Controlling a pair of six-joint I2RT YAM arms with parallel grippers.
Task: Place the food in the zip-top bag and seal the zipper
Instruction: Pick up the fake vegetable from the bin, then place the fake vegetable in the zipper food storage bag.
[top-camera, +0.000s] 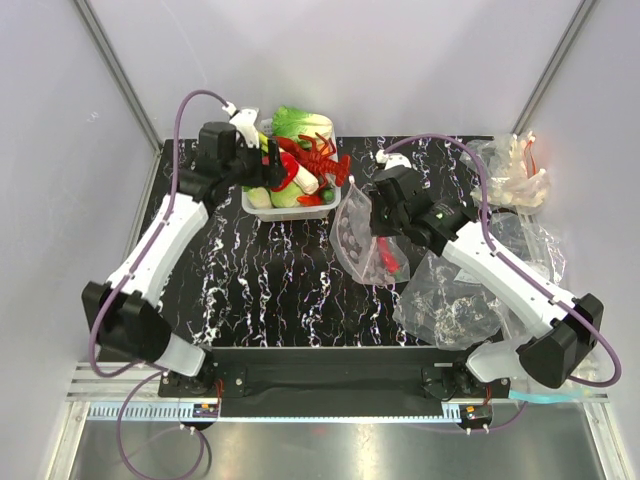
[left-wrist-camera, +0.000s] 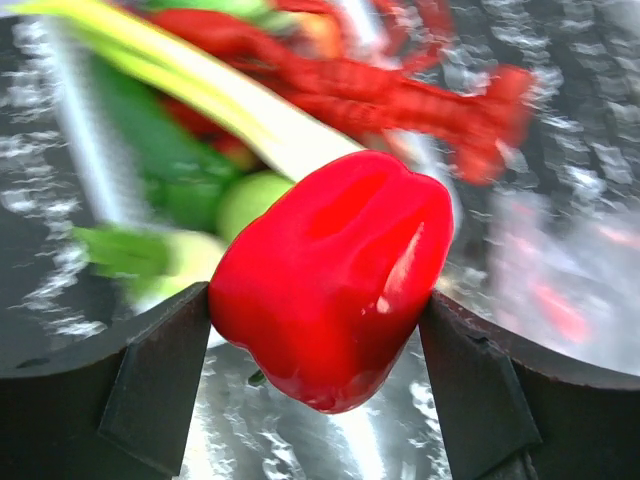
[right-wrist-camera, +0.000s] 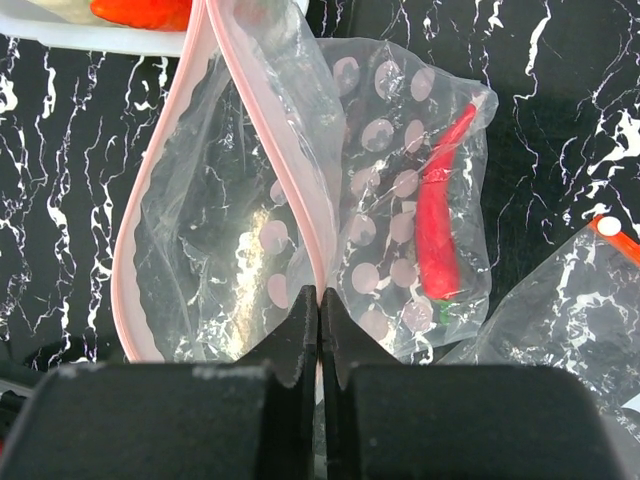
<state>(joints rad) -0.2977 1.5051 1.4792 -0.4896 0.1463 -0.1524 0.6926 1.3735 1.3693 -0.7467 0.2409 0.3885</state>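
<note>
Red pepper (left-wrist-camera: 335, 275), clamped in my wide left gripper (left-wrist-camera: 318, 310), may snag the slack mouth of the zip-top bag (right-wrist-camera: 390, 150) — my right gripper (right-wrist-camera: 318, 300), pinched shut, holds only one lip.

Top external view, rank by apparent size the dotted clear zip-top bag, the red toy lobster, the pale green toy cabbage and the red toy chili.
1. Dotted clear zip-top bag
2. Red toy lobster and pale green toy cabbage, too alike to rank
3. Red toy chili inside the bag
</note>
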